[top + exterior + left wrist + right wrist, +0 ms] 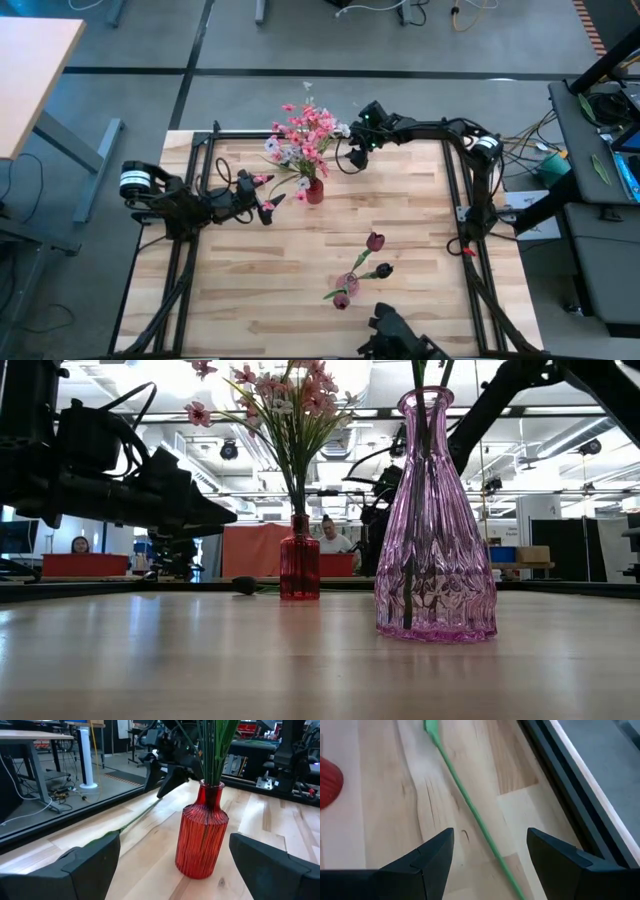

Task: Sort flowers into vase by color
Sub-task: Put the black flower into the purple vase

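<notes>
A red vase [315, 191] stands near the far edge of the wooden counter [250, 290], filled with pink and white flowers [303, 135]. The left pincer [268, 193] waits just beside it, fingers spread wide and empty, facing the vase. The right pincer [352, 157] hovers at the counter's far edge, partly open and empty, directly above a loose green stem [470, 807] lying flat on the wood. Nearer the front, a pink glass vase [435, 520] holds dark red buds [375, 241]. In the room beyond the counter, a person [327, 535] sits at a desk.
</notes>
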Available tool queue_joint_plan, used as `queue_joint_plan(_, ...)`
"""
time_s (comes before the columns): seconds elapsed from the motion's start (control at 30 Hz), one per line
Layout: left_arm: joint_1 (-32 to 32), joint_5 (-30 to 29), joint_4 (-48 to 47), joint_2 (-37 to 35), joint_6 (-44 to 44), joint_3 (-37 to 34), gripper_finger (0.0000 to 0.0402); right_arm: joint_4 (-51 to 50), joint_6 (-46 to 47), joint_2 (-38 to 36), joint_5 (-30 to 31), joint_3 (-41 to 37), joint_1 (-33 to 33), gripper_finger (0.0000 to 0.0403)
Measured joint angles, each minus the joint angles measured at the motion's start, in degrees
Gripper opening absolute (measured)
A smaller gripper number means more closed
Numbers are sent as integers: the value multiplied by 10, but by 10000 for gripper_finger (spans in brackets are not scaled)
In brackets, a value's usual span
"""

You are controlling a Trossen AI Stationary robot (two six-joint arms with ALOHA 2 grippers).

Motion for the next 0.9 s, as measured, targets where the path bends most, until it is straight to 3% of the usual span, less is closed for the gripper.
queue_joint_plan(0.27, 0, 0, -1, 0, 0, 0, 358, -5, -42, 24, 0, 0, 1, 240)
queue_joint_plan(0.43, 0, 0, -2, 0, 0, 0, 358, -8, -52, 35, 14, 0, 6, 216)
queue_joint_plan(0.6, 0, 0, -3, 0, 0, 0, 358, -12, -60, 45, 27, 1, 5, 153)
queue_joint_plan(0.83, 0, 0, -4, 0, 0, 0, 358, -76, -68, 33, 30, 2, 5, 25)
queue_joint_plan(0.9, 0, 0, -4, 0, 0, 0, 358, -109, -66, 19, 31, 0, 5, 16)
